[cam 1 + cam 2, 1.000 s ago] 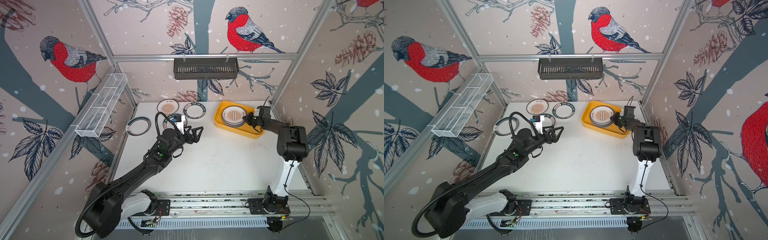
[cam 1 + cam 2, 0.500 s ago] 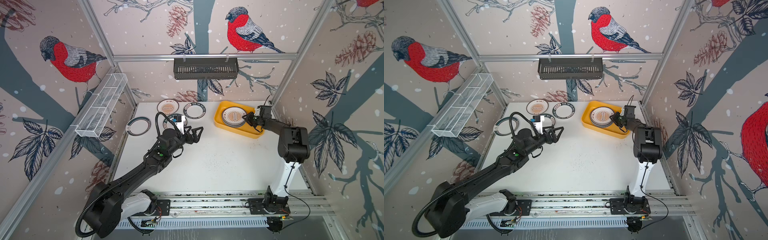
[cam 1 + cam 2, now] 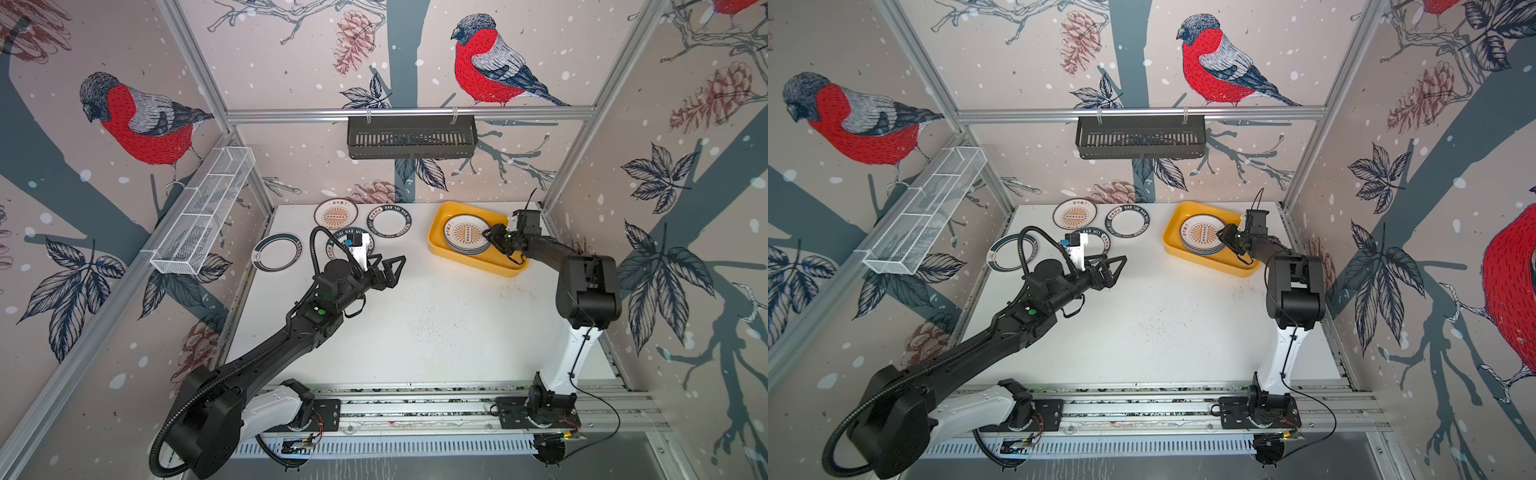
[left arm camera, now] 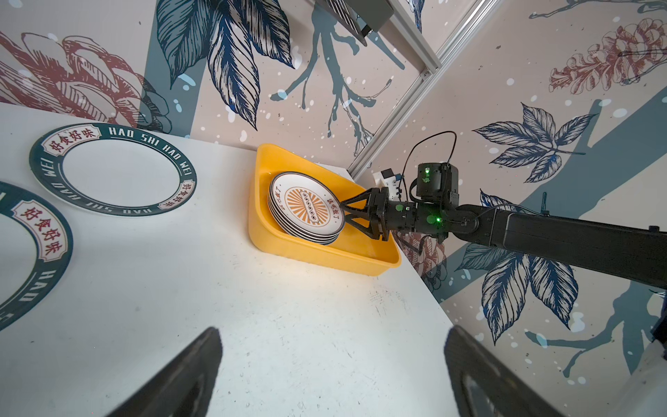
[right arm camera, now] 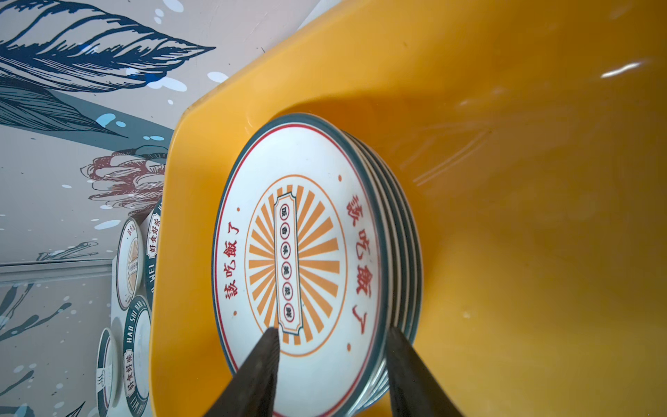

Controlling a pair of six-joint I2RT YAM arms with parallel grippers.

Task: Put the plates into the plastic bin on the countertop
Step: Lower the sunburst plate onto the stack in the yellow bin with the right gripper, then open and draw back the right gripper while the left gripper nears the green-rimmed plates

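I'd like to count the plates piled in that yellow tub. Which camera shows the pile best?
The right wrist view: the pile is close up, sunburst plate on top, several rims layered beneath. The left wrist view shows it smaller, from the side. In both top views it is tiny, the right pincer at its edge.

Four loose plates point(image 3: 336, 215), one stack point(image 3: 465, 232), one bin point(image 3: 471, 261).

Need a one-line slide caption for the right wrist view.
Right gripper, jaws apart, straddles the rim of the top plate stacked in the bin.
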